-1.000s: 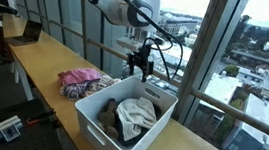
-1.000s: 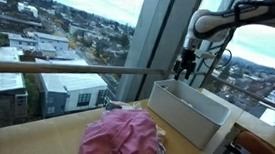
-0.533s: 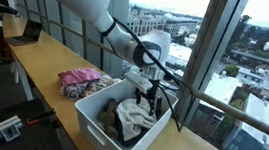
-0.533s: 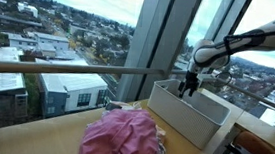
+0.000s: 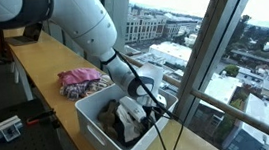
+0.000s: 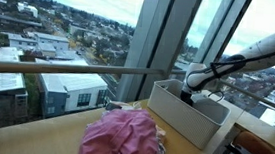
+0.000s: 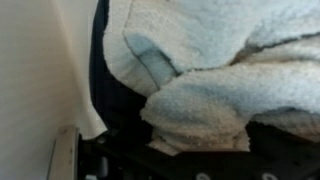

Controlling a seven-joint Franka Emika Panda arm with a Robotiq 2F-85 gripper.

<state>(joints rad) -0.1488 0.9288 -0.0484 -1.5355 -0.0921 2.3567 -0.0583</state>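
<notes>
Daylight pours in through the tall windows point(image 5: 217, 46) in both exterior views, and the sky at the upper right is washed out almost to white. The table point(image 5: 43, 69) is evenly lit with soft shadows, while the inside of the white bin point(image 5: 98, 129) is darker. The pink cloth point(image 6: 122, 138) near the lens looks soft. The wrist view is dim and blurred, with the white towel point(image 7: 190, 60) fuzzy above deep shadow.

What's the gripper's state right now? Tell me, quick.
Gripper: open, down inside the white bin, right at the white towel; nothing gripped as far as the views show.
</notes>
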